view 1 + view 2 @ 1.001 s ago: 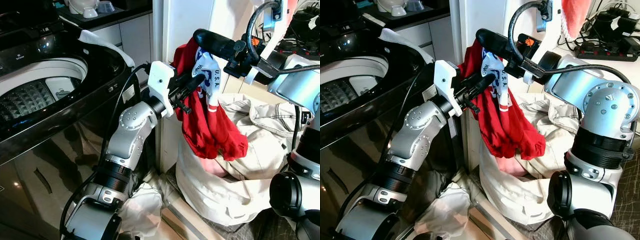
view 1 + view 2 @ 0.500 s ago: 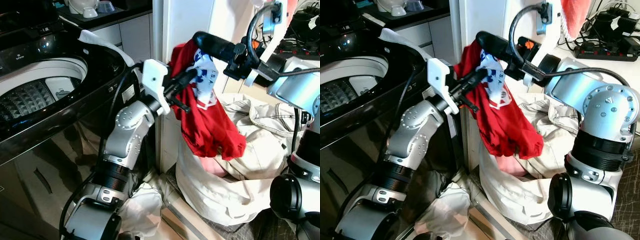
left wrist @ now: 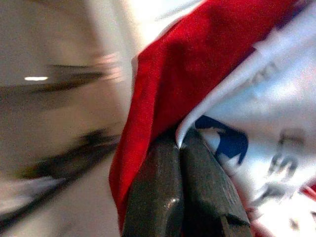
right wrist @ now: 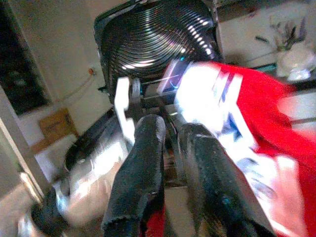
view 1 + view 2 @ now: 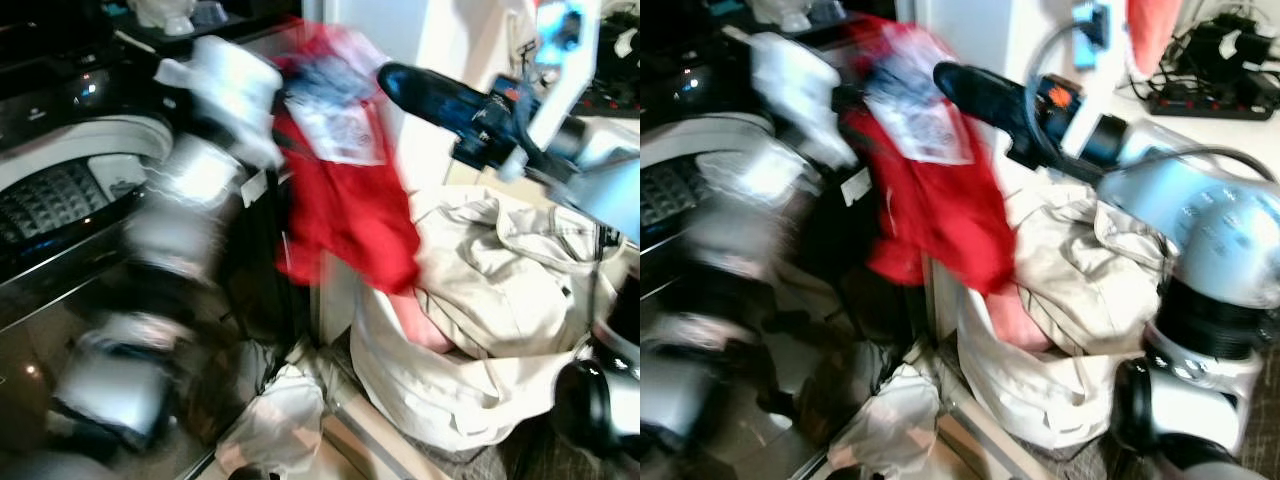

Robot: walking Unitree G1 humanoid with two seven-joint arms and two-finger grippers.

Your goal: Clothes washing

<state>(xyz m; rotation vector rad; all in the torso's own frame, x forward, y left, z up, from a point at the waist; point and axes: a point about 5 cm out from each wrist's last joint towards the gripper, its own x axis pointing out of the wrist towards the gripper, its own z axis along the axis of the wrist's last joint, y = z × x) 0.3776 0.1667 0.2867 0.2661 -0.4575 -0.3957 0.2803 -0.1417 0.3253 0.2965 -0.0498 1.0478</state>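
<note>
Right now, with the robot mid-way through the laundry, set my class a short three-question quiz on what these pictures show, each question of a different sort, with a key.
1. True or false: the left gripper is shut on the red garment.
2. Multiple choice: where does the red garment hang? A) inside the beige laundry bag; B) in the air between the washing machine and the bag; C) flat on the floor.
3. Fill in: the cloth lying on the floor at the foot of the washing machine is ____.

Key: 1 true; 2 B; 3 white.
</note>
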